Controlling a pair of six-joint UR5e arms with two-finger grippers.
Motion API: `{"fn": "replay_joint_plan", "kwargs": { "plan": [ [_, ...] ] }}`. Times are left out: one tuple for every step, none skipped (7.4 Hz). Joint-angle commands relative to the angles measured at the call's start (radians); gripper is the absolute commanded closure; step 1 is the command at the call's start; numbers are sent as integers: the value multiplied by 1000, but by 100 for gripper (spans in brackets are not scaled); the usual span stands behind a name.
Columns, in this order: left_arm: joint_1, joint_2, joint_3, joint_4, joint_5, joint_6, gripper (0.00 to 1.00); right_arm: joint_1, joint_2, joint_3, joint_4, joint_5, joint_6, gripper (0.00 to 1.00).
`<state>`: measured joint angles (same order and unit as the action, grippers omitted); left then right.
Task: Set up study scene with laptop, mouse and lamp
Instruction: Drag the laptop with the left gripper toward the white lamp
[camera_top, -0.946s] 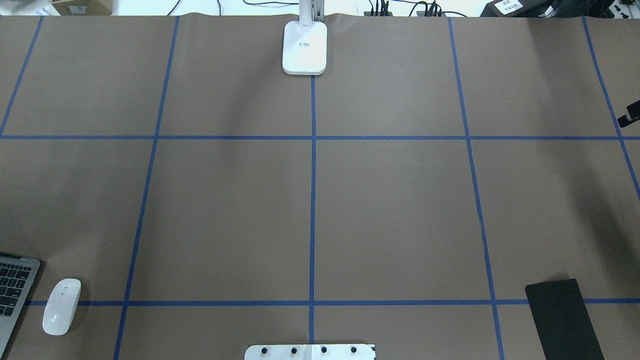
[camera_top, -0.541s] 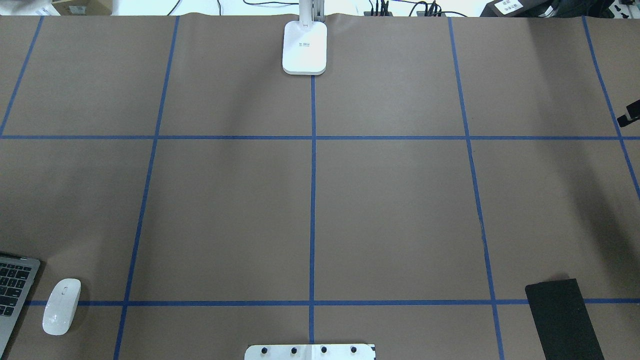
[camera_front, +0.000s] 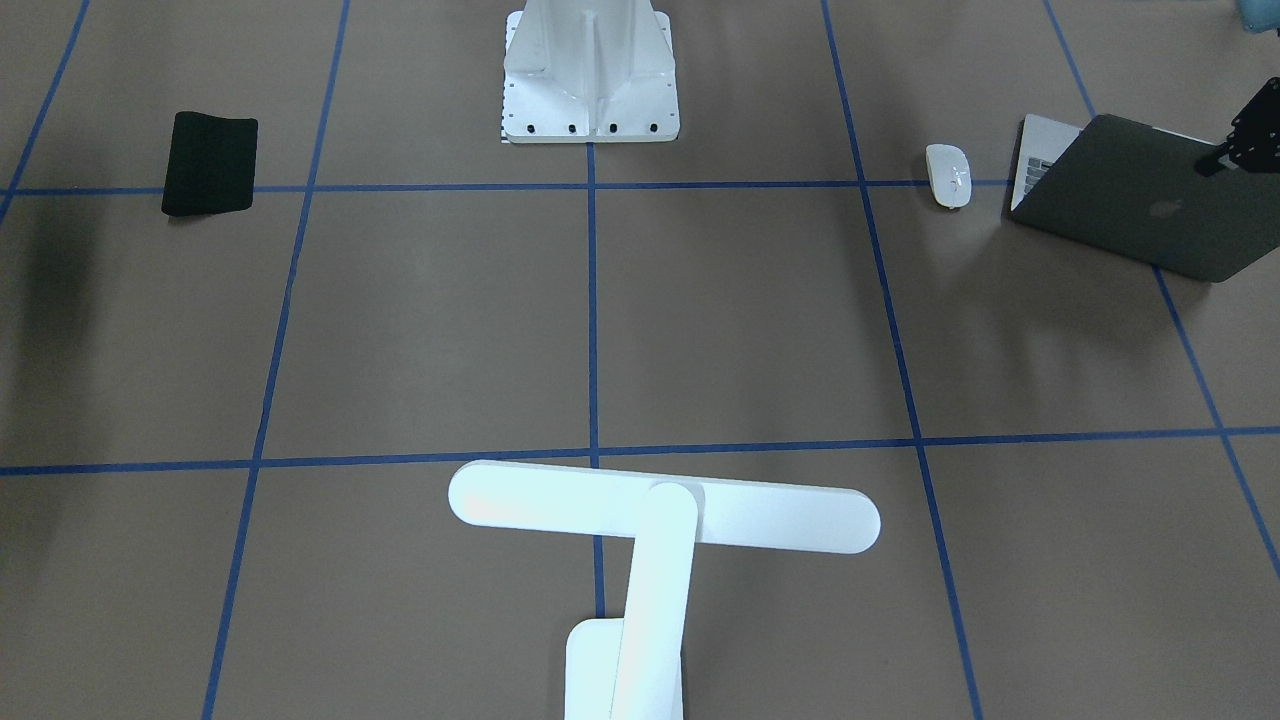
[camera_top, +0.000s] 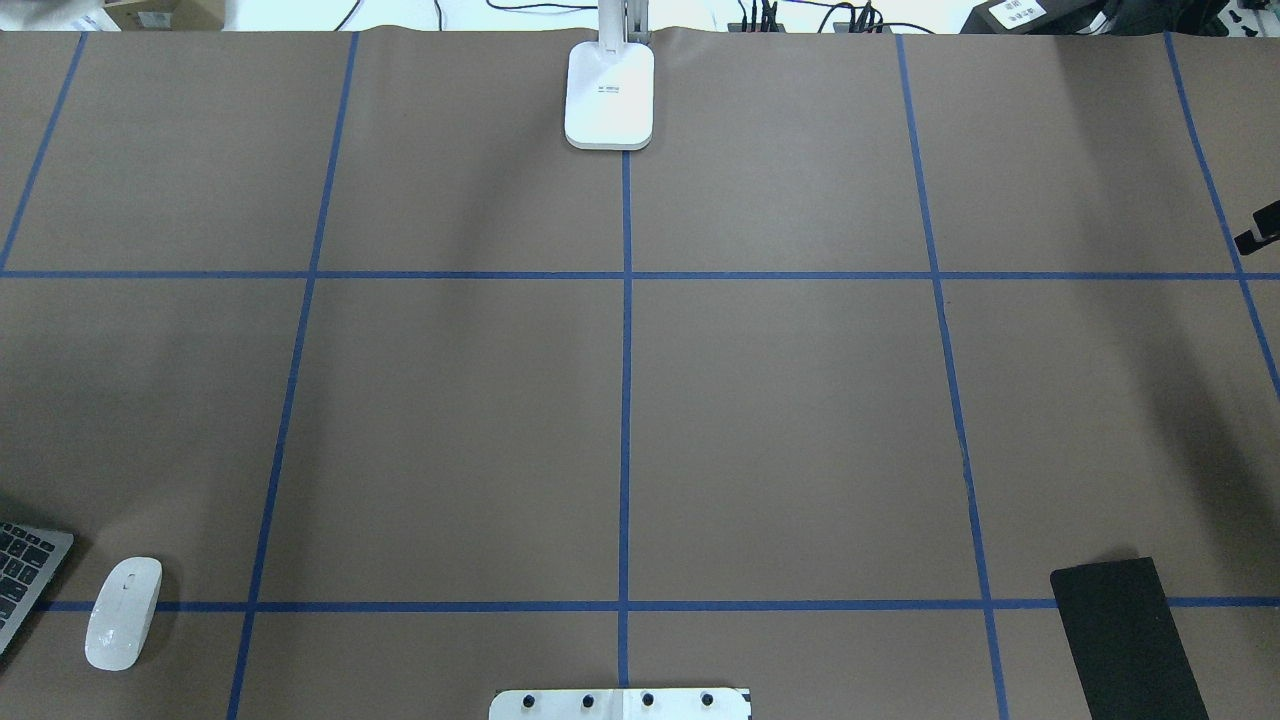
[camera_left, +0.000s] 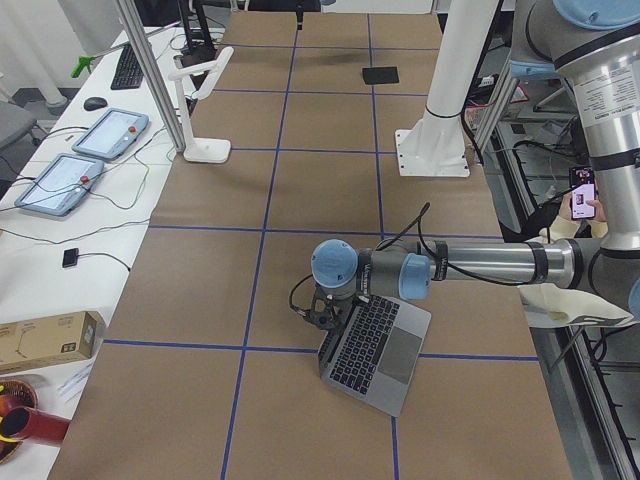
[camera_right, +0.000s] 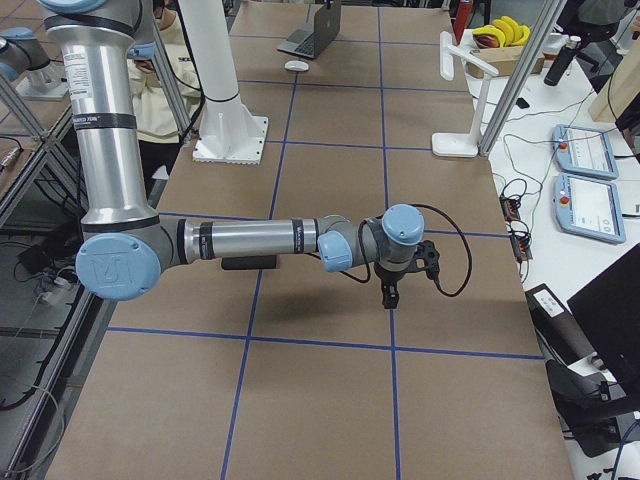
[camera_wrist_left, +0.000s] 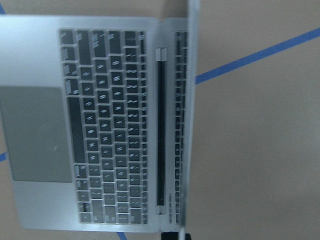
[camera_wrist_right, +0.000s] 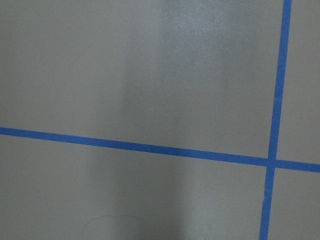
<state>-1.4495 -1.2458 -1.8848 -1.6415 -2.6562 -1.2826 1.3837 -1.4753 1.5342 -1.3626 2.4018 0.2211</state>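
Observation:
The laptop (camera_front: 1130, 200) stands open at the table's near-left corner, with its lid's Apple logo facing the front camera. Only its keyboard corner (camera_top: 20, 575) shows in the overhead view. My left gripper (camera_front: 1212, 163) is shut on the upper edge of the lid; in the left wrist view that edge (camera_wrist_left: 187, 125) runs down between the fingers. The white mouse (camera_top: 123, 612) lies just beside the laptop, toward the middle. The white lamp (camera_front: 663, 505) stands at the far middle edge, with its base (camera_top: 609, 95) on the centre line. My right gripper (camera_top: 1260, 228) hangs over bare table at the right edge; it is open.
A flat black mat (camera_top: 1125, 640) lies near the right front. The white robot pedestal (camera_front: 590, 70) stands at the near middle edge. Blue tape lines divide the brown table (camera_top: 800, 420) into squares.
The laptop has slid a little to the left, further out of the overhead view. The mouse, lamp and right gripper have not moved.

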Motion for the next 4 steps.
{"fn": "replay_joint_plan", "kwargs": {
  "plan": [
    [-2, -65, -11, 31, -50, -6, 100, -2, 4, -9, -6, 0, 1, 0],
    [-3, -128, -11, 81, -50, -6, 100, -2, 4, -6, -9, 0, 6, 0],
    [-3, -195, -8, 132, -50, -6, 100, -5, 4, -8, -10, -1, 7, 0],
    [-3, -275, -8, 203, -47, -7, 100, -21, 7, -9, -12, -9, 12, 0]
  ]
}}
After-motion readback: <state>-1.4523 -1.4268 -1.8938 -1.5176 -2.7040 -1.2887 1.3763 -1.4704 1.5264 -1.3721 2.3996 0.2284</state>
